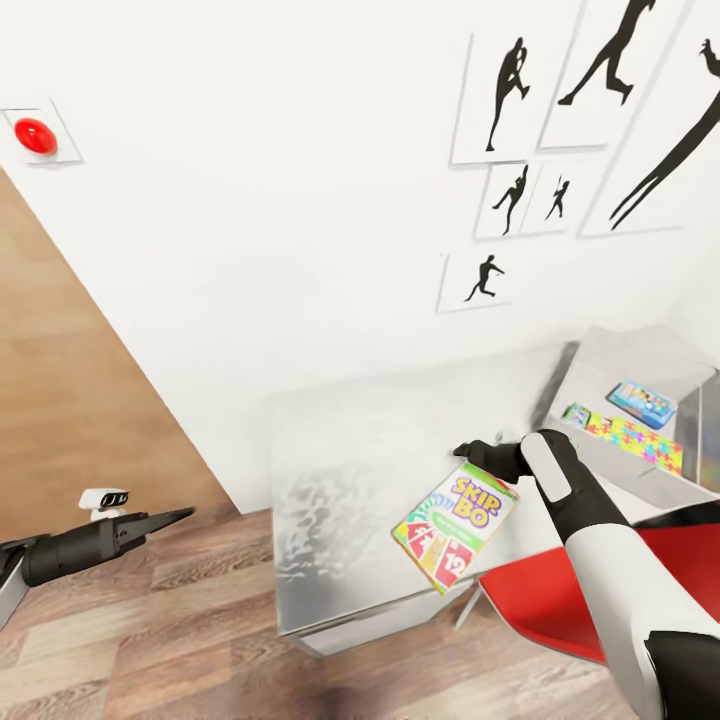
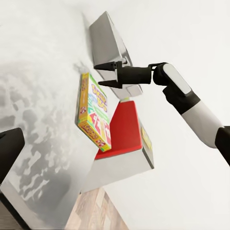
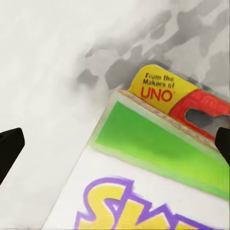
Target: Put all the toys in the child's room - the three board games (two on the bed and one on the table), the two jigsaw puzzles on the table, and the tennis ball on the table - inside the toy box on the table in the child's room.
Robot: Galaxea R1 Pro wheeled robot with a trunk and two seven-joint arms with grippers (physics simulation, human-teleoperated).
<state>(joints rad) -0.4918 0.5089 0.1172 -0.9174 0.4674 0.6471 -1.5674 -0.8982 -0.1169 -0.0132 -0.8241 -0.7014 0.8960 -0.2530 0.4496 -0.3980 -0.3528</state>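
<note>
One Skip-Bo board game [image 1: 455, 525] on a silvery worktop [image 1: 340, 470]: green, yellow and red box, purple-outlined yellow lettering, "From the Makers of UNO" tab, lying at the edge nearest a red chair [image 1: 560, 590]. Right end effector [image 1: 480, 452] just above its top end, fingers spread, holding nothing. Left end effector [image 1: 165, 520] well apart, grip state unclear. Far worktop [image 1: 640, 360]: one jigsaw puzzle [image 1: 635, 440], one blue box [image 1: 642, 400]. Wall: six silhouette pictures [image 1: 505, 95], one red button [image 1: 35, 135].

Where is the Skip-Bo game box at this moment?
In the head view the game box lies on the right part of the grey table, just under the right gripper and next to the red chair.
</note>
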